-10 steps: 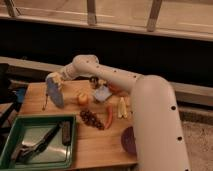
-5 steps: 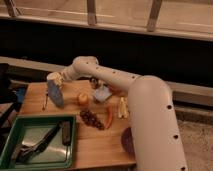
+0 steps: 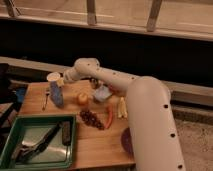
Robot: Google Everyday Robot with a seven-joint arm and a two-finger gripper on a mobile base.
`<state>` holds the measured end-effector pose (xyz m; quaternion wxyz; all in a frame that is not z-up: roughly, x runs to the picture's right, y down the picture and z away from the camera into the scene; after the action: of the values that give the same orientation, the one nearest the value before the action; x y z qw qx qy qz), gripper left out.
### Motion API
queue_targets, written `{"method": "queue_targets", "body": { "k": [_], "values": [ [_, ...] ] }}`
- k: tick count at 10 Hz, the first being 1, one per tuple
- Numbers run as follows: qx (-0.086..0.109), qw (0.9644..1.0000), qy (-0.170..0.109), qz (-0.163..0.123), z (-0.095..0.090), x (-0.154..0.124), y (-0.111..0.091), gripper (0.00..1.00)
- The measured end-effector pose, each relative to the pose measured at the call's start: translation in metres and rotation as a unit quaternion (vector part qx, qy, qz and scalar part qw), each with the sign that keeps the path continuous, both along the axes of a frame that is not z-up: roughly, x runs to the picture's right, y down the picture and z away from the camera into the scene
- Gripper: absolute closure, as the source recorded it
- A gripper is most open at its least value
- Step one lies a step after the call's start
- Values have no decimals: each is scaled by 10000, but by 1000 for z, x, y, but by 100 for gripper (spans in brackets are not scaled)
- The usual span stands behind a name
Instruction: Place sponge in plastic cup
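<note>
1. On the wooden table [image 3: 95, 145], toward its far left, the white arm [image 3: 130, 95] reaches left and ends in the gripper [image 3: 59, 84], whose jaws are pressed together on the top of the sponge [image 3: 56, 95].
2. That dull-blue sponge stands upright, its lower end at or just above the tabletop; which one cannot be made out.
3. Just beyond the sponge, at the far left edge, sits the plastic cup [image 3: 53, 76], white with a round rim, partly covered by the gripper.
4. Right of the sponge lies a small yellow round fruit [image 3: 82, 98], then a paler blue flat pad [image 3: 102, 93] under the arm.
5. Nearer the viewer lie a dark cluster like grapes [image 3: 91, 119], a red pepper [image 3: 110, 116] and a pale yellow piece [image 3: 121, 107].
6. Near left, a green tray [image 3: 70, 150] holds dark utensils, hard to identify.
7. A dark round object [image 3: 127, 141] at the near right is partly hidden by the arm.
8. A thin utensil [image 3: 46, 99] lies left of the sponge.
</note>
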<state>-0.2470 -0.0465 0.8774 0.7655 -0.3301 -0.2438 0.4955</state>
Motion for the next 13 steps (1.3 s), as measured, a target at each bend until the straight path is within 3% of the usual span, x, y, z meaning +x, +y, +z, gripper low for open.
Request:
{"method": "queue_targets", "body": {
  "k": [7,9,13],
  "values": [
    [-82,9999,-66,-20,9,-8,14,100],
    [-86,9999,-66,-28,9,-8,15,89],
    [-91,9999,-67,-32,9,-8,15,48]
  ]
}}
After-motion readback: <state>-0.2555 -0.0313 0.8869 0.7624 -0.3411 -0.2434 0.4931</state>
